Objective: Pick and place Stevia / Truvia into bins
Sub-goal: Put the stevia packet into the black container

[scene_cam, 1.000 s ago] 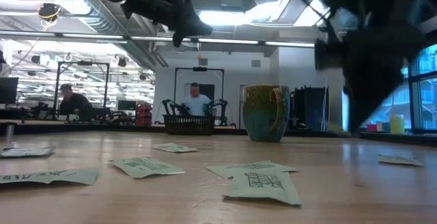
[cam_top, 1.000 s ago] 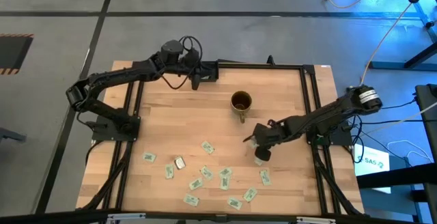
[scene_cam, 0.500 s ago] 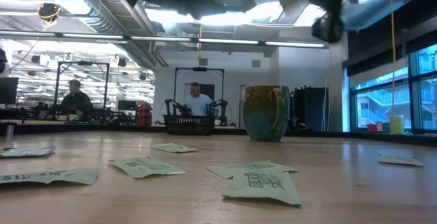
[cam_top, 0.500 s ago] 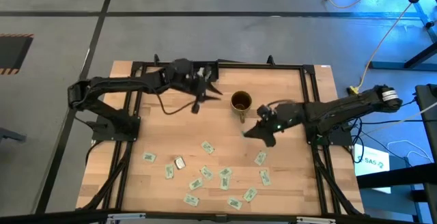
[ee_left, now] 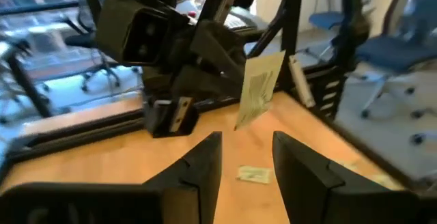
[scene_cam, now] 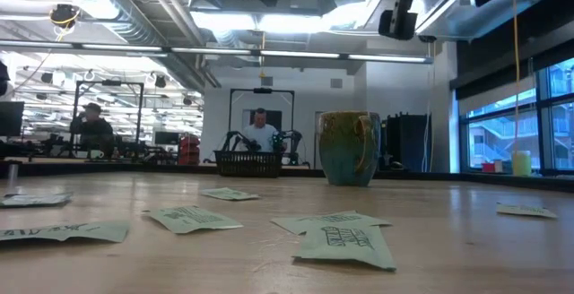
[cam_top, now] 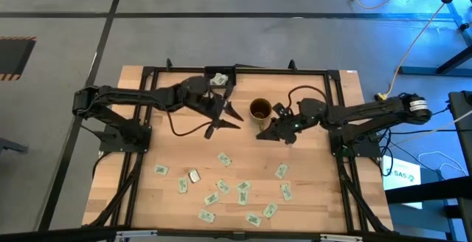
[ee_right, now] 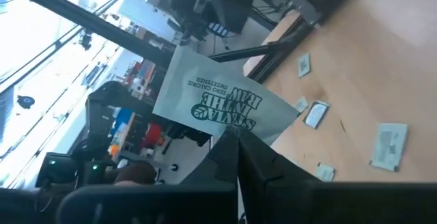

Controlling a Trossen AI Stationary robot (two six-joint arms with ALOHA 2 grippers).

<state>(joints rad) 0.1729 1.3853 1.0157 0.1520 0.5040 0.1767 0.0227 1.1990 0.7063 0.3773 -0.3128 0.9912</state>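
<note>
Holding one sachet tight in its fingers, the right gripper is up beside the mug. That packet is white with green words. The left gripper, fingers apart, is close by. More sachets lie flat on the counter.

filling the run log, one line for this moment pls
right gripper: shut on sachet, raised beside mug | left gripper: open, empty, other side of mug | loose sachets on table

The left end effector, fingers apart, faces a held-up sachet ahead.
</note>
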